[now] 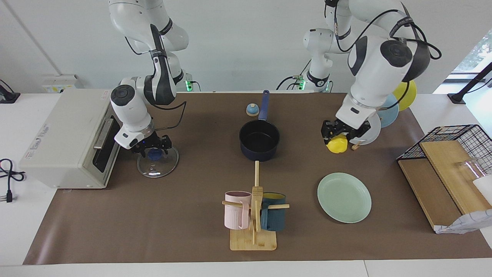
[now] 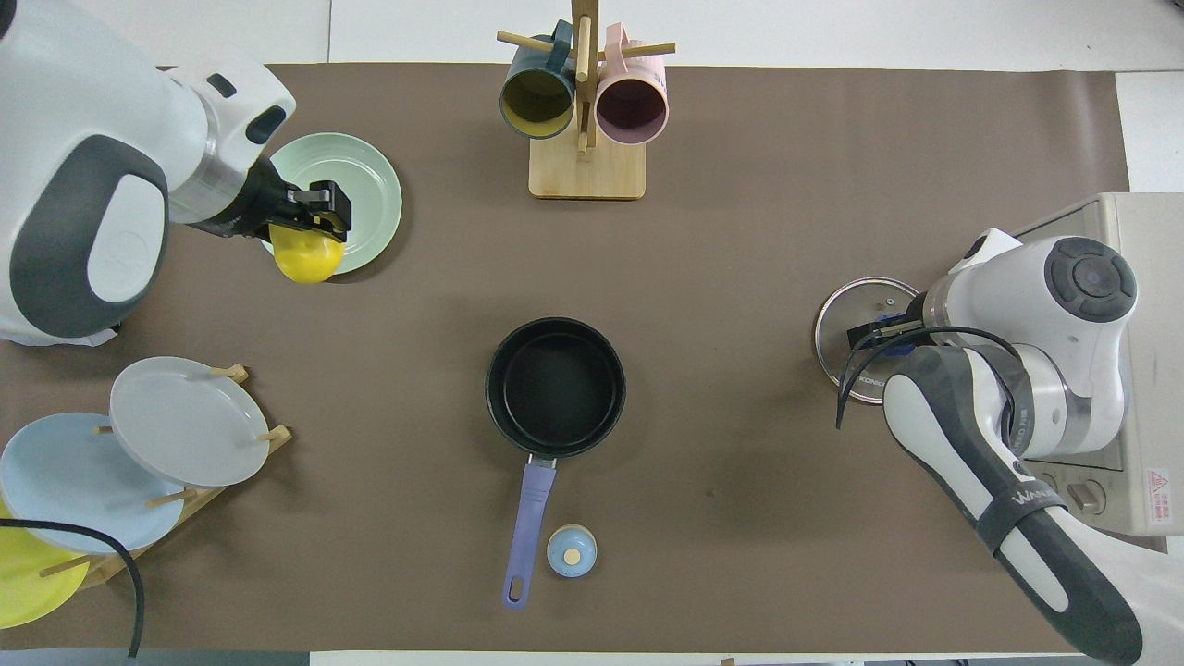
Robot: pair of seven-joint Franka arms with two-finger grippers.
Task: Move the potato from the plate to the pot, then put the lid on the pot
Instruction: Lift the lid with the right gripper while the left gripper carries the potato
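On the right arm's (image 2: 1036, 518) dark forearm band, white letters in the overhead view begin "WAN"; the rest cannot be read. The glass lid (image 2: 856, 324) carries a small mark near its rim that looks like "KONKA". A red warning triangle sits on a sticker on the toaster oven (image 2: 1158, 484); its print is too small to read
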